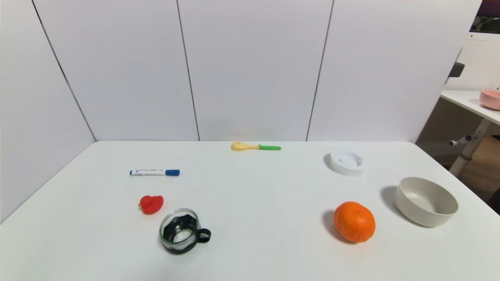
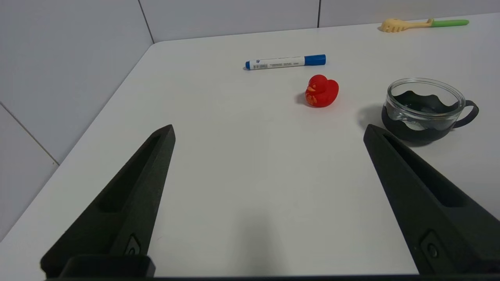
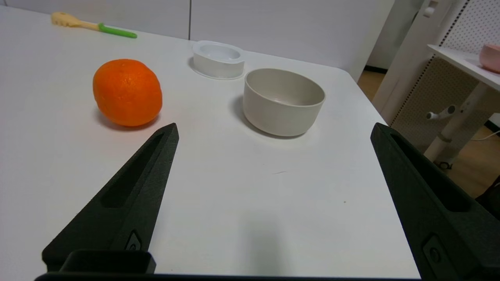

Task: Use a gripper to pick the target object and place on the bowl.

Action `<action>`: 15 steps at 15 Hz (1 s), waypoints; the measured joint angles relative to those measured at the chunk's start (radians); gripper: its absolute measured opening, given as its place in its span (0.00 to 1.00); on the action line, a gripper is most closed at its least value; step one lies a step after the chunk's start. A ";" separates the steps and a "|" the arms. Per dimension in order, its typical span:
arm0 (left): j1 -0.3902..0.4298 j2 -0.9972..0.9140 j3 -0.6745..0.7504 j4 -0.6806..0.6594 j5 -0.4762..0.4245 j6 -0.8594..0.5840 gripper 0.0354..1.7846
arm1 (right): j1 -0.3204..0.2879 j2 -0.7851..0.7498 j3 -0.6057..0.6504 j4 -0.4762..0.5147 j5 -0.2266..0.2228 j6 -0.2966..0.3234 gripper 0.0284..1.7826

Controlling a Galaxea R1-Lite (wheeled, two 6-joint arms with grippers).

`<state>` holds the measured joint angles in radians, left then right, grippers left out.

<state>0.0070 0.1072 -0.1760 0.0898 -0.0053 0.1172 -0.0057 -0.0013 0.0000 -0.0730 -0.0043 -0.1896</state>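
Observation:
The white lid-like disc [image 1: 346, 162] lies on the white table at the back right; it also shows in the right wrist view [image 3: 218, 59]. The off-white bowl [image 1: 425, 200] stands upright and empty at the right, nearer than the disc, also in the right wrist view [image 3: 284, 100]. Neither gripper shows in the head view. My right gripper [image 3: 273, 130] is open and empty above the table's near right part, short of the bowl. My left gripper [image 2: 268, 130] is open and empty above the table's near left part.
An orange [image 1: 354, 221] sits left of the bowl. A glass cup [image 1: 181, 231], a red duck [image 1: 150, 204], a blue marker [image 1: 154, 172] and a yellow-green toy fork [image 1: 255, 147] lie elsewhere. The table's right edge [image 1: 465, 181] runs close to the right of the bowl. A pink bowl [image 1: 490, 98] stands on a side table.

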 joint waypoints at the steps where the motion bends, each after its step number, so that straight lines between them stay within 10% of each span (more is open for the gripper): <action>1: 0.000 0.000 0.000 0.000 0.000 0.000 0.96 | 0.000 0.000 0.000 0.000 -0.001 0.000 0.95; 15: 0.000 0.000 0.000 0.000 0.000 0.000 0.96 | 0.000 0.217 -0.200 0.076 -0.011 -0.001 0.95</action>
<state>0.0070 0.1072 -0.1760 0.0902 -0.0053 0.1168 -0.0057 0.2160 -0.2000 0.0032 -0.0157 -0.1904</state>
